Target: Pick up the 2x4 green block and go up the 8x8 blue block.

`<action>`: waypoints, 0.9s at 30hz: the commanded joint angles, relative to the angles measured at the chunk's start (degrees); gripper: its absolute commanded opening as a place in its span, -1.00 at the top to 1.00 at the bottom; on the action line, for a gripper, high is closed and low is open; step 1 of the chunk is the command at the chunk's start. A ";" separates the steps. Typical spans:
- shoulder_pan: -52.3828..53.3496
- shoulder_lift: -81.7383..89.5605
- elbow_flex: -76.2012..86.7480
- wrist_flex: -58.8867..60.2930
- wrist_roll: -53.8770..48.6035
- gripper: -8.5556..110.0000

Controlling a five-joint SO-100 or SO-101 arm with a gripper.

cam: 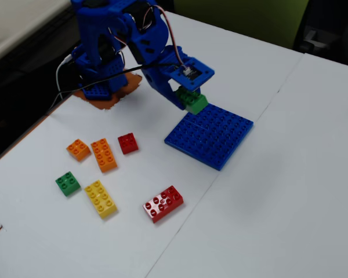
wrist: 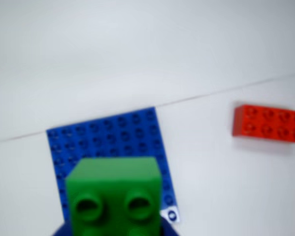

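Green fills the bottom of the wrist view: the green block sits right up against the lens, end-on, two studs facing out, pinched in the gripper, whose blue body just peeks in below it. Behind the block lies the blue plate, flat on the white table, with a long red brick off to the right and well clear of it.

From the fixed view, the arm leans out from its base at the top left, and the jaws are clamped on the green block, holding it in the air well above the plate. Loose bricks lie to the left of the plate: a small red one, two orange, a small green one, a yellow one and the long red brick.
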 commanded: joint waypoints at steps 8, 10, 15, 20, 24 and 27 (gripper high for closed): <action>-4.13 -24.17 -37.44 13.54 -8.26 0.81; -3.52 -25.05 -37.35 14.06 -9.93 0.81; -2.90 -24.87 -33.93 14.41 -12.83 0.81; -2.81 -24.08 -31.82 14.94 -12.48 0.81; -2.72 -24.35 -31.82 17.31 -11.78 0.81; -3.08 -24.43 -31.29 17.58 -10.46 0.81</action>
